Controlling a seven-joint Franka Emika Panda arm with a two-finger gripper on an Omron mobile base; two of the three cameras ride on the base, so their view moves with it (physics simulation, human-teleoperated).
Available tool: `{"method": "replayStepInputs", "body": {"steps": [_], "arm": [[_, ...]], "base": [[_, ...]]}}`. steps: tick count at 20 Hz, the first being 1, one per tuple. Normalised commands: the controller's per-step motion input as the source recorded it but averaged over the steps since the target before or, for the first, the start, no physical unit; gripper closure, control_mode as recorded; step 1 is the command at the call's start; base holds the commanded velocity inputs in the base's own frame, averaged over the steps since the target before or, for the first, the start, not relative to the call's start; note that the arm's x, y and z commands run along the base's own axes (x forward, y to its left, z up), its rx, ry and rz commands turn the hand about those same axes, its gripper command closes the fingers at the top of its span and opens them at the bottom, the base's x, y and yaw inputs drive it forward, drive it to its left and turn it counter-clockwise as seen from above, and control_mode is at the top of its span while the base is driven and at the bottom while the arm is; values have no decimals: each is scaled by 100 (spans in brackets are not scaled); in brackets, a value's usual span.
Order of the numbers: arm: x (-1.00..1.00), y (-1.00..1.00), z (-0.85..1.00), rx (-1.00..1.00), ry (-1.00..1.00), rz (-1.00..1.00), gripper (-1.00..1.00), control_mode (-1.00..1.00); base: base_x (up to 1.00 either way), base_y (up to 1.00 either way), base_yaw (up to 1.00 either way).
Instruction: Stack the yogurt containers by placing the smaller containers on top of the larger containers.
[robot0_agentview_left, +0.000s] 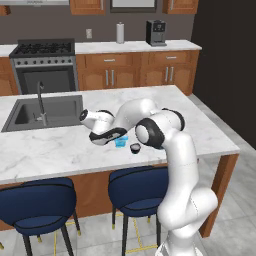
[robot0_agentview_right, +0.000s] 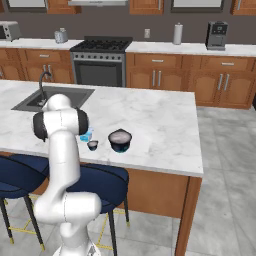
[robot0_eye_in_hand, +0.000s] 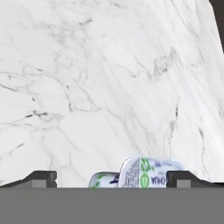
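The white arm folds low over the marble island (robot0_agentview_right: 160, 125), gripper (robot0_eye_in_hand: 111, 177) spread apart above the light-blue cup (robot0_agentview_left: 120, 142). The tiny dark cup (robot0_agentview_right: 92, 145) sits beside it, apparently apart; the wide dark tub (robot0_agentview_right: 120, 140) stands near.

Arm (robot0_agentview_left: 177, 165): glossy white casing throughout, built of rounded, tubular segments — each joint capped by a dark, near-black disc or ring. The base section swells into a bulbous white shoulder housing above a narrower pedestal. The hand end carries a black underside band. Gripper (robot0_eye_in_hand: 112, 178): two small dark finger tips, blocky and flat-topped — no cables, screws or markings discernible at this resolution.
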Motion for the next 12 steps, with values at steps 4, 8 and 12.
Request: {"method": "replayStepInputs", "body": {"steps": [4,8,12], "arm": [[5,0,-3,0,0,0,-100,-100],[0,0,-1,0,0,0,-100,-100],[0,0,-1,0,1,0,-100,-100]], "base": [[0,0,0],[0,0,0],[0,0,0]]}}
